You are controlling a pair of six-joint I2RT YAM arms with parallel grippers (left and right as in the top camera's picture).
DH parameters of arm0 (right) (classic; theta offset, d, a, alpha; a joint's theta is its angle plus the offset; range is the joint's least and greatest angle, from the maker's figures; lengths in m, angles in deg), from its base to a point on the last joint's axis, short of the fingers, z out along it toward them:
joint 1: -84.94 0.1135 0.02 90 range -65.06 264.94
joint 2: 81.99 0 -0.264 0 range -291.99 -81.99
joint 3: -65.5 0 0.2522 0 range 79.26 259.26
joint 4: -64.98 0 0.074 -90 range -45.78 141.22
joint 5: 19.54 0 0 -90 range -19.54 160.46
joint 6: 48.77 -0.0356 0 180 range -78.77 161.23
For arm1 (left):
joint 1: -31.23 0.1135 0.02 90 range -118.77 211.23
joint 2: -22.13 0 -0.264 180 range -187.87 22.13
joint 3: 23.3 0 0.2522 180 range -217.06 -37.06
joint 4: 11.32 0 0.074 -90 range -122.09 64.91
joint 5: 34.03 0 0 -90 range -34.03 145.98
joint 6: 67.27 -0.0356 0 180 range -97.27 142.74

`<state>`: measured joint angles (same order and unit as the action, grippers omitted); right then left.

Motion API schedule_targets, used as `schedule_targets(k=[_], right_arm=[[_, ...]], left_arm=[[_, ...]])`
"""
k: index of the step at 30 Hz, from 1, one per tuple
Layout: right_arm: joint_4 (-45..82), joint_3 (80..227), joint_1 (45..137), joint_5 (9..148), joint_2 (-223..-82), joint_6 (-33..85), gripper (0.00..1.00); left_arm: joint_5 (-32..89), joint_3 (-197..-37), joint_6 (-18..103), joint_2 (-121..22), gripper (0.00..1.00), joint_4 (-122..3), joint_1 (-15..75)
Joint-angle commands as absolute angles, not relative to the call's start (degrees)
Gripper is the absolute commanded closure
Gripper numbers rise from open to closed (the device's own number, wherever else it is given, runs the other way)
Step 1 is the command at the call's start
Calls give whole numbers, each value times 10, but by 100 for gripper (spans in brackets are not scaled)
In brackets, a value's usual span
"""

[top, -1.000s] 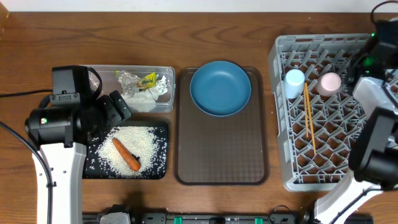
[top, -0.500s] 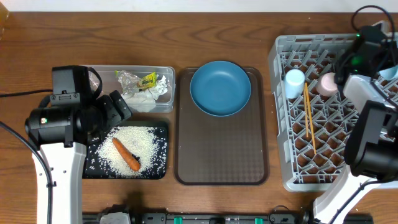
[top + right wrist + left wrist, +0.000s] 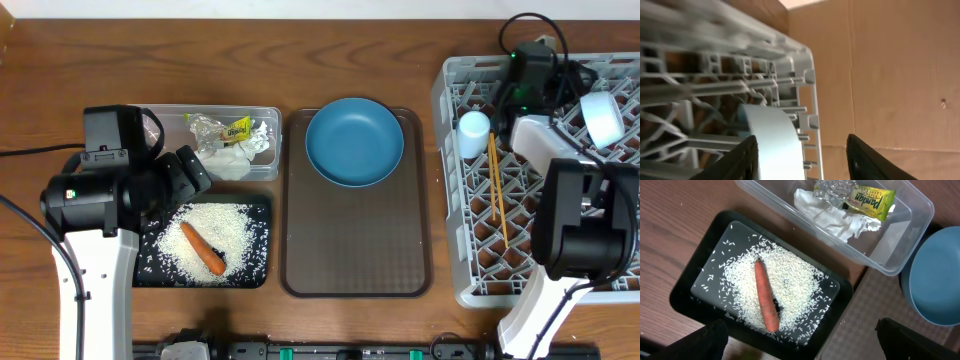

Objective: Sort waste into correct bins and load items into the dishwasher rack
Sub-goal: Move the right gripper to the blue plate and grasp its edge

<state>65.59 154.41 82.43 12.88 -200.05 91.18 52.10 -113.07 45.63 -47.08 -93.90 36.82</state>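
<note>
The orange carrot (image 3: pixel 203 248) lies on rice in the black tray (image 3: pixel 258 268); the left wrist view shows the carrot (image 3: pixel 765 301) just ahead of my open, empty left gripper (image 3: pixel 800 344). Behind the tray, the clear tub (image 3: pixel 170 125) holds crumpled wrappers. The blue plate (image 3: pixel 354 141) rests on the brown tray (image 3: pixel 355 240). The grey rack (image 3: pixel 455 180) holds the light blue cup (image 3: pixel 473 132) and the chopsticks (image 3: pixel 497 190). The white-and-blue bowl (image 3: pixel 603 118) stands on edge at its back right. My right gripper (image 3: pixel 802 160) is open near the bowl's rim (image 3: pixel 775 145). The pink cup is hidden.
My left arm (image 3: pixel 95 200) stands over the table's left side, beside the black tray. My right arm (image 3: pixel 575 220) reaches up across the rack's right half, with cables at the back. Bare wooden table lies in front of both trays.
The right arm swung from the rack's far right toward its back middle and now covers the pink cup. Its jaws have opened, and the bowl now shows in the rack. The left arm stayed still.
</note>
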Motion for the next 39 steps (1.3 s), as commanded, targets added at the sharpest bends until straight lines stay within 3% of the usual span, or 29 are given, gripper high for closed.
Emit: schedule_targets(k=[1,4,8,13,17,20,23,25,27,39], right_arm=[[656,1543,850,117,-1987,895,38],[656,1543,864,119,-1967,894,30],[646,1543,884,132,-1922,867,30],[494,1543,943,257,-1848,761,35],[378,1543,1014,434,-1807,587,42],[343,1543,1062,555,-1797,464,45],[328,1542,1106,621,-1805,367,58],[321,1542,1136,620,-1818,326,57],[319,1541,1162,615,-1839,314,52],[327,1541,1275,615,-1931,303,49]], left_arm=[[526,-1137,459,-471,2,-941,371],[526,-1137,459,-471,2,-941,371],[526,-1137,459,-471,2,-941,371],[526,-1137,459,-471,2,-941,371],[526,-1137,459,-471,2,-941,371],[526,-1137,459,-471,2,-941,371],[526,-1137,459,-471,2,-941,371],[526,-1137,459,-471,2,-941,371],[526,-1137,459,-471,2,-941,371],[526,-1137,459,-471,2,-941,371]])
